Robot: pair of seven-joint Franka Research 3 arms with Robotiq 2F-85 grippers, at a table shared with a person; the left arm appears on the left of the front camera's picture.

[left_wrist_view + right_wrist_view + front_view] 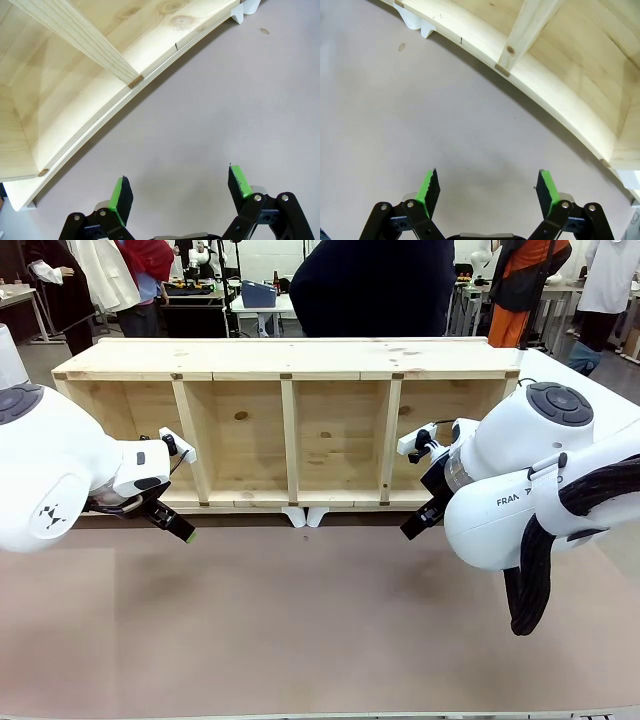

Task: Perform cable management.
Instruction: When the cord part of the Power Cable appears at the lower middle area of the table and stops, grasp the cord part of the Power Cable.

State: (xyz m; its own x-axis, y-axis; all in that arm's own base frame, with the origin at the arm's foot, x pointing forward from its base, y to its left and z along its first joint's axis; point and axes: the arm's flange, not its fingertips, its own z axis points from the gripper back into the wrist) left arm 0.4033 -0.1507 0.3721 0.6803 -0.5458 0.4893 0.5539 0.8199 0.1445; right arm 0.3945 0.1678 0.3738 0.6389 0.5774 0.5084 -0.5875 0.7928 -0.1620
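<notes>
Wrist views show the black, green-padded left gripper (180,186) and right gripper (487,186) spread wide, empty, above a brown tabletop (225,100) beside a pale wooden shelf (60,90).

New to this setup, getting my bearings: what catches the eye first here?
A long wooden shelf with four open compartments lies across the far side of the table, a person in a dark top standing behind it. The left gripper and right gripper hang at its two ends, both open, holding nothing.
</notes>
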